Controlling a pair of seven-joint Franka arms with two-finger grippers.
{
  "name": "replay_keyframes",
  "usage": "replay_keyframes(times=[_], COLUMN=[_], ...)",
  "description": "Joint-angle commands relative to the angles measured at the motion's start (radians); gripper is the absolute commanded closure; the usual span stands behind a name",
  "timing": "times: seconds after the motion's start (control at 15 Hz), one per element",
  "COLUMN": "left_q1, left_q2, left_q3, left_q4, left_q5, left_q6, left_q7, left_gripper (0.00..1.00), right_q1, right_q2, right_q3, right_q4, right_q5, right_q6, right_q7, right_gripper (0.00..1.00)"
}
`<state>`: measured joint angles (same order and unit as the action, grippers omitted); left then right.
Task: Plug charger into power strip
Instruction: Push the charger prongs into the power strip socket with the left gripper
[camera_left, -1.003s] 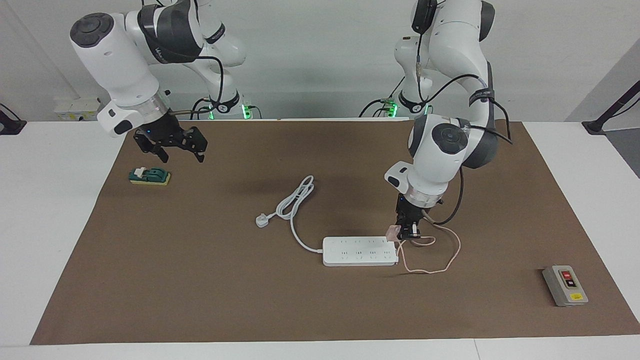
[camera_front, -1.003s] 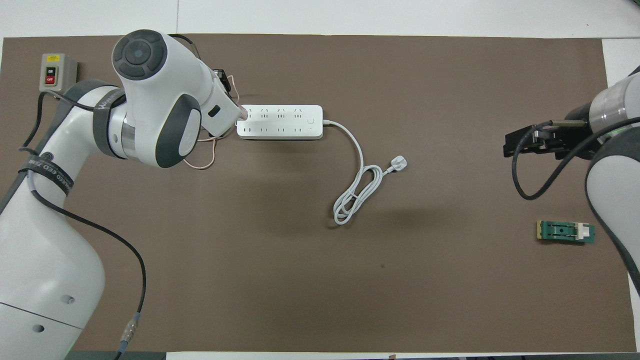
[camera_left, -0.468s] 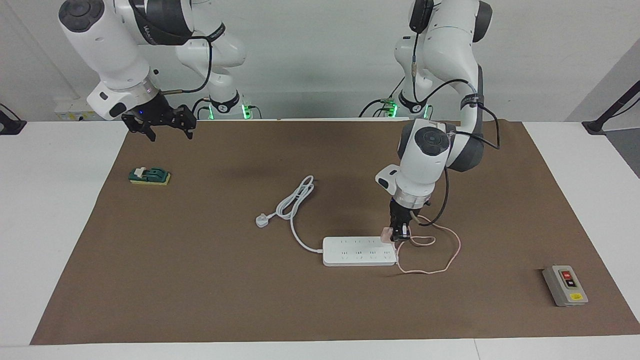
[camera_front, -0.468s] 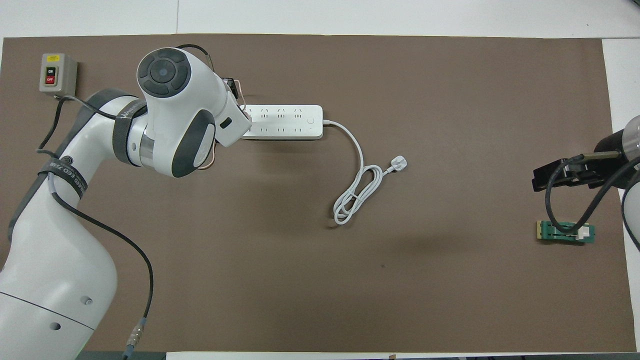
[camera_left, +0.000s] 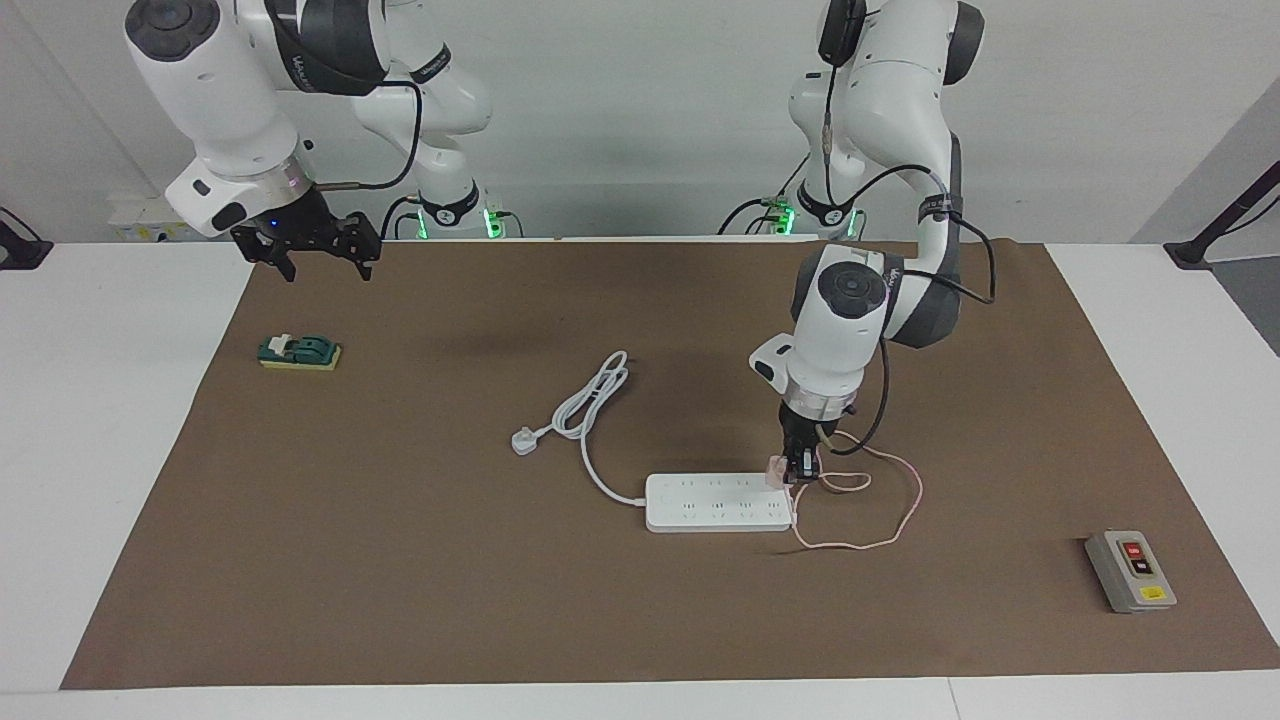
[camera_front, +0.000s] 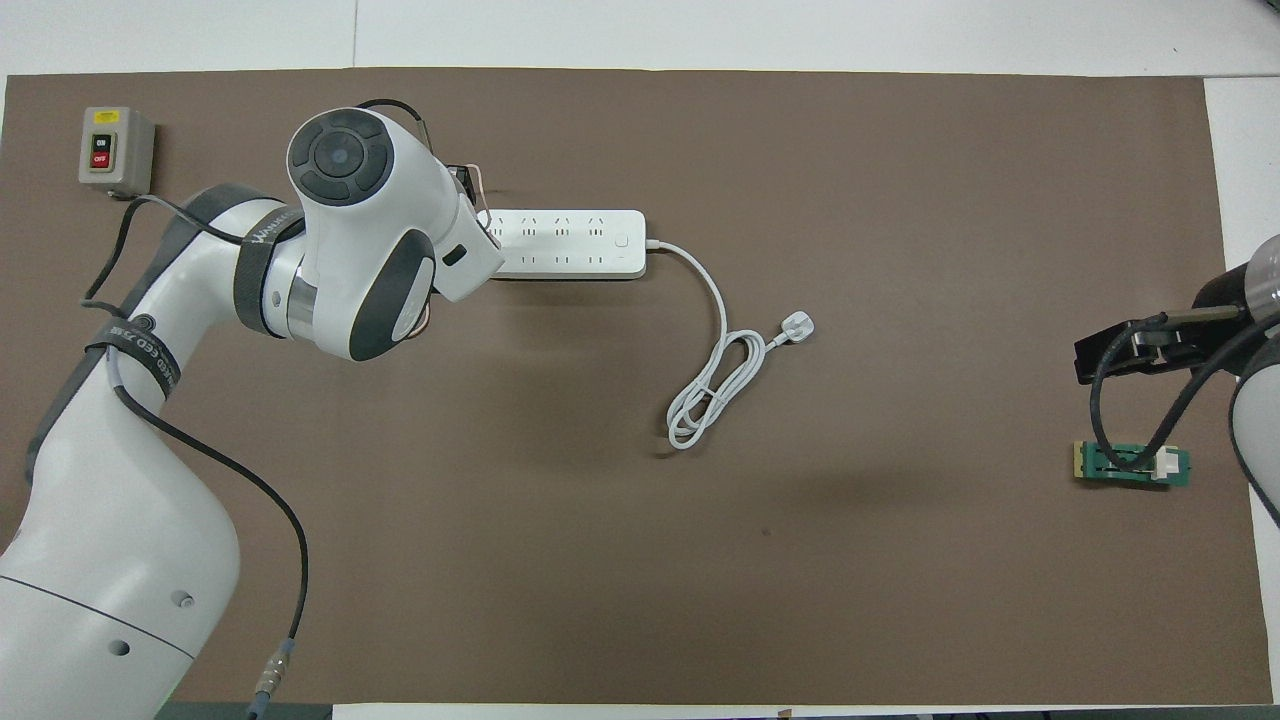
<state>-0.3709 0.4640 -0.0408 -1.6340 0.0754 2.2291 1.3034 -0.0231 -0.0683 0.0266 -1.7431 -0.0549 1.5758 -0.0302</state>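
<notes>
The left pincer (camera_left: 801, 470) is clamped on the small, light, rigid pale pink cube charger (camera_left: 776, 469), best gripped by its flat sides, directly above the flat white power strip (camera_left: 718, 502); the right pincer (camera_left: 318, 245) waits, fingers apart.

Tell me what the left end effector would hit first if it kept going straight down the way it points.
Likely the power strip: the left end effector holds the charger just over the strip's end, though contact is hard to judge.
</notes>
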Motion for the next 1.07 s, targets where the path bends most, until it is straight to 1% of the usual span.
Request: replay_keyframes(times=[0.0, 0.13, 0.4, 0.74, 1.0], left_q1=[-0.016, -0.025, -0.036, -0.036, -0.033], left_q2=[-0.011, -0.011, -0.011, -0.013, -0.011], left_q3=[0.016, 0.016, 0.016, 0.018, 0.019], left_q4=[-0.038, -0.050, -0.059, -0.059, -0.050], left_q5=[0.021, 0.024, 0.024, 0.024, 0.047], left_q6=[0.052, 0.066, 0.061, 0.057, 0.057], left_q7=[-0.016, -0.018, -0.019, -0.018, -0.018], left_gripper=[0.90, 0.90, 0.92, 0.92, 0.92], right_q1=[-0.027, -0.043, -0.043, -0.038, -0.029], right_q2=[-0.024, -0.036, -0.039, -0.041, -0.045], right_q3=[0.027, 0.036, 0.033, 0.035, 0.035], right_q4=[-0.012, -0.012, -0.012, -0.012, -0.012], right_q5=[-0.008, -0.003, 0.017, 0.017, 0.018], right_q6=[0.017, 0.012, 0.009, 0.009, 0.012], right_q7=[-0.014, -0.013, 0.006, 0.004, 0.006], right_gripper=[0.00, 0.00, 0.00, 0.00, 0.00])
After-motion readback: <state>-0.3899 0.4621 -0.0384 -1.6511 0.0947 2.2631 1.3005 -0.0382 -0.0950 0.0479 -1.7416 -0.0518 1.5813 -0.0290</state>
